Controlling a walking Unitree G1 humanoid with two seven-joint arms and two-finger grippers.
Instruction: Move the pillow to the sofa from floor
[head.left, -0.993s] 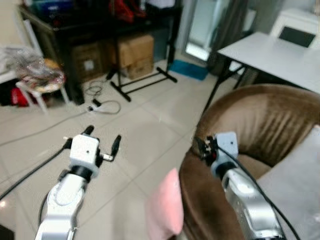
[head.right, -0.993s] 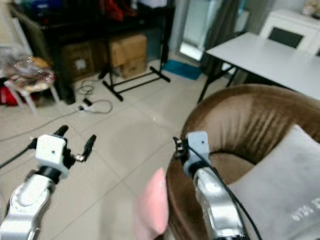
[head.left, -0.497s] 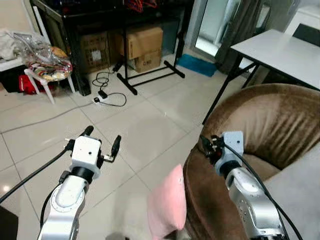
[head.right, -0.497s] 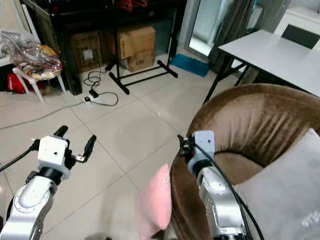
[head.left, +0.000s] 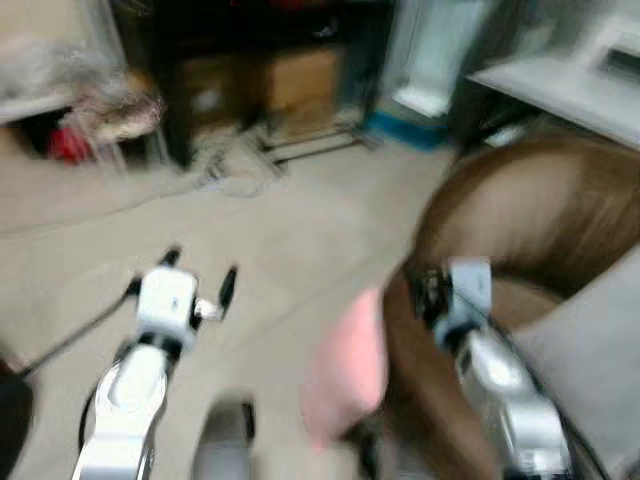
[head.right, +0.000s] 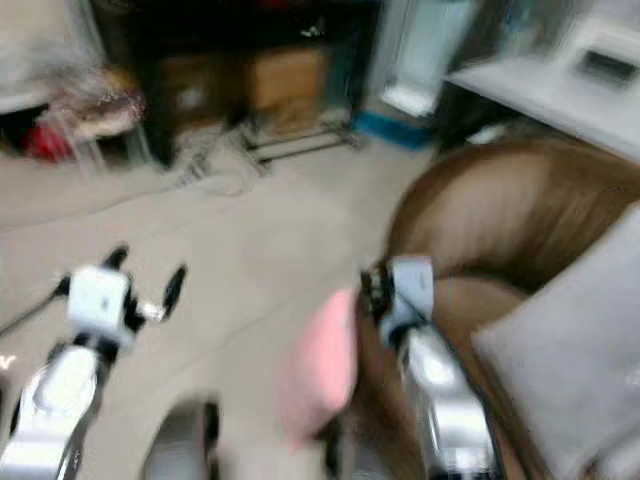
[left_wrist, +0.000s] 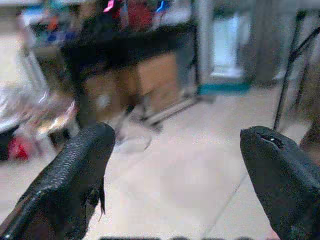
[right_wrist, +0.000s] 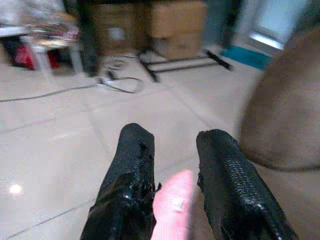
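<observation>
The pillow (head.left: 347, 370), pink, stands on edge on the floor (head.left: 290, 240), leaning against the outer side of the brown sofa (head.left: 530, 230). It is not yet on the seat, so by my reckoning the real work is all ahead: I have to reach it, take hold, lift it over the sofa's rim and put it down inside.

My right gripper (right_wrist: 172, 165) hangs just above the pillow, near the sofa's rim, with its fingers (right_wrist: 131, 170) spread a little and nothing between them; the pink edge shows in the gap below. My left gripper (head.left: 200, 283) is out over bare tile, well apart from the pillow, its two fingers wide open and empty.

A grey cushion (head.left: 590, 350) already lies on the sofa's seat. Farther off are a white table (head.right: 560, 95), cardboard boxes (right_wrist: 175, 20) under a dark shelf and a cable (right_wrist: 120, 82) on the tiles. The head views are blurred.
</observation>
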